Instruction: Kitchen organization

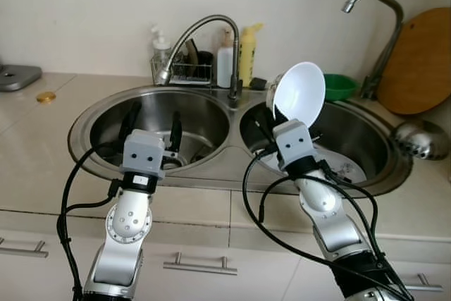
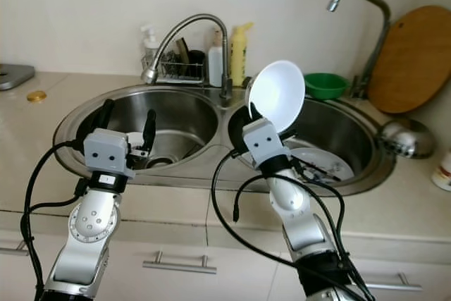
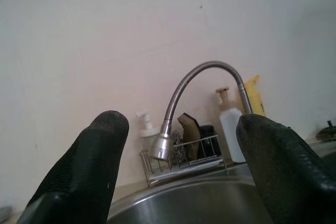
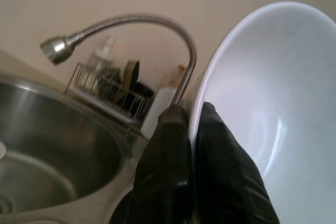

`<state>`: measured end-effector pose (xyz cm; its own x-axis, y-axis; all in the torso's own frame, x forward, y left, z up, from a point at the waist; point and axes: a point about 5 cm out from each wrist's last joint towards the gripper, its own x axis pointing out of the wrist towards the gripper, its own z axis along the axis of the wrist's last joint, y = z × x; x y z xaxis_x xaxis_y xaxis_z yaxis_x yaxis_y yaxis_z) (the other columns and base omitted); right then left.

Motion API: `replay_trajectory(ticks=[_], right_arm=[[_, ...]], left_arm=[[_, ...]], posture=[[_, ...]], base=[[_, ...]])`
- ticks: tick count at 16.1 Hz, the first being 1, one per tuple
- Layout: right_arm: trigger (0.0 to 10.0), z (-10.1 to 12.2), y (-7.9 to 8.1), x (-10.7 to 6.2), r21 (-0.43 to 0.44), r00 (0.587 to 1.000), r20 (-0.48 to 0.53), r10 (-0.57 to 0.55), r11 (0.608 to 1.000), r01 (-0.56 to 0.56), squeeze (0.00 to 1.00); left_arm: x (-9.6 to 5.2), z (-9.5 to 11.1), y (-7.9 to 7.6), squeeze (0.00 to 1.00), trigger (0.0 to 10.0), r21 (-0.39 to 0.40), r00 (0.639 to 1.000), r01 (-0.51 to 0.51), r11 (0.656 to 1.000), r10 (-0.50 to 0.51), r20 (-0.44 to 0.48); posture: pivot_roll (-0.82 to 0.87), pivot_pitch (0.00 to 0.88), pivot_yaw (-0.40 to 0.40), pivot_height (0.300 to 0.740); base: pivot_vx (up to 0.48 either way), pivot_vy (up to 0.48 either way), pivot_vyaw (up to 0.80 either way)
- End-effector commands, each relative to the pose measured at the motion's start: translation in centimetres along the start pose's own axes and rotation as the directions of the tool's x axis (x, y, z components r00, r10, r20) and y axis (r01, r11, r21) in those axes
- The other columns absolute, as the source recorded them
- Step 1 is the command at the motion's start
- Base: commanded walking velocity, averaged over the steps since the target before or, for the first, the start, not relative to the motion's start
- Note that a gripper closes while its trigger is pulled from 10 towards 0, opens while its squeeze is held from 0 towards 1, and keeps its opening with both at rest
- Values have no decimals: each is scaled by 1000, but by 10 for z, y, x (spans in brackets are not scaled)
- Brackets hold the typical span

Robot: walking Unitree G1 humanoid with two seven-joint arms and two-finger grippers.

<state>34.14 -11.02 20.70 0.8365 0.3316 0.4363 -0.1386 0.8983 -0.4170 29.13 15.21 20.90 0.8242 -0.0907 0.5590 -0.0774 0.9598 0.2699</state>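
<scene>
While I held the rig at the double sink (image 1: 83, 147), the right gripper (image 4: 190, 129) was clamped on the rim of a white bowl (image 1: 299, 91), one black finger (image 4: 223, 166) inside the bowl and the other against its outer wall, pads pressed tight with only the rim between them. The bowl stood on edge, tilted, its hollow facing the camera, raised above the divider between the two basins and over the near-left part of the right basin. It touched nothing but the fingers. The right arm rose from the lower edge of the head view, forearm angled up and toward the sink, wrist over the front lip of the right basin, black cables looping beside it.

The left gripper (image 1: 151, 126) was spread wide and held nothing; its two fingers (image 3: 86, 171) pointed up and forward over the front of the left basin, well apart from each other. In the left wrist view I saw the gooseneck faucet (image 3: 181, 98) between them, with the wire caddy (image 3: 181, 156) behind it at the sink's back edge. The left arm stood nearly upright against the sink's front lip.

Inside the right basin, below the bowl, a white plate (image 2: 320, 162) lay flat. A green bowl (image 1: 340, 86) sat on the sink's back rim, right of the faucet base.
</scene>
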Motion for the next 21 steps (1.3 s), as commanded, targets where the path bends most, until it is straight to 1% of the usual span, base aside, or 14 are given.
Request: replay_trajectory(ticks=[1, 3, 8, 10, 11, 12, 14, 15, 16, 17, 18, 19, 20, 21], right_arm=[[0, 2, -3, 7, 26, 1000, -9, 6, 1000, -6, 0], [0, 0, -3, 10, 44, 1000, -28, 12, 999, -11, 0], [0, -4, 5, 11, 86, 997, -67, 43, 996, -37, 0], [0, -11, 4, 11, 130, 991, -122, 48, 991, -32, 0], [0, -17, 1, 13, 190, 983, -181, 35, 982, 0, 0], [0, -22, -4, 17, 268, 971, -236, 19, 962, 47, 0], [0, -31, -3, 21, 369, 940, -338, 46, 925, 88, 0], [0, -40, 5, 21, 427, 906, -418, 72, 896, 126, 0], [0, -47, 15, 21, 488, 867, -489, 93, 853, 184, 0], [0, -49, 21, 21, 520, 853, -511, 104, 828, 211, 0], [0, -61, 29, 16, 534, 779, -624, 66, 764, 363, 0], [0, -65, 32, 14, 538, 745, -665, 59, 729, 423, 0], [0, -66, 34, 13, 535, 732, -679, 50, 716, 448, 0], [0, -65, 33, 14, 523, 730, -683, 38, 722, 452, 0]], left_arm=[[1, 2, 2, 0, 10000, 0, 1000, -7, 1000, 7, 5], [1, 2, 1, 0, 10000, -2, 1000, -6, 1000, 6, 4], [0, 2, 0, 0, 10000, -15, 1000, -3, 1000, 3, 5], [0, 3, -1, 0, 10000, -21, 1000, 1, 1000, 0, 7], [0, 3, -3, 0, 10000, -21, 1000, 11, 1000, -11, 9], [-1, 3, -5, 0, 10000, -24, 1000, 19, 1000, -19, 11], [-1, 2, -6, 0, 10000, -27, 1000, 25, 999, -24, 9], [1, 2, -7, 0, 10000, -31, 1000, 23, 999, -22, 14], [2, 3, -8, 0, 10000, -35, 1000, 19, 999, -18, 19], [4, 3, -8, 0, 10000, -37, 1000, 16, 999, -15, 21], [2, 3, -7, 0, 10000, -39, 1000, 13, 999, -13, 20], [1, 3, -7, 0, 10000, -40, 1000, 14, 999, -13, 20], [0, 3, -7, 0, 10000, -42, 1000, 16, 999, -15, 20], [0, 3, -7, 0, 10000, -44, 1000, 17, 999, -16, 19]], posture=[[14, 0, -9, 740], [15, 0, -11, 740], [20, 0, -13, 740], [18, 0, -12, 740], [16, 0, -12, 740], [16, 0, -12, 740], [6, 0, -13, 740], [1, 0, -16, 740], [-1, 0, -19, 740], [-3, 0, -16, 740], [-3, 0, -16, 740], [-3, 0, -16, 740], [-10, 0, -3, 740], [-11, 0, -2, 740]], base=[[364, 0, 0], [364, 0, 0], [320, 0, 0], [0, 0, 0], [0, 0, 0], [0, 0, 0], [0, 0, 0], [0, 0, 0], [0, 0, 0], [0, 0, 0], [0, 0, 0], [0, 0, 0], [0, 0, 0], [0, 0, 0]])
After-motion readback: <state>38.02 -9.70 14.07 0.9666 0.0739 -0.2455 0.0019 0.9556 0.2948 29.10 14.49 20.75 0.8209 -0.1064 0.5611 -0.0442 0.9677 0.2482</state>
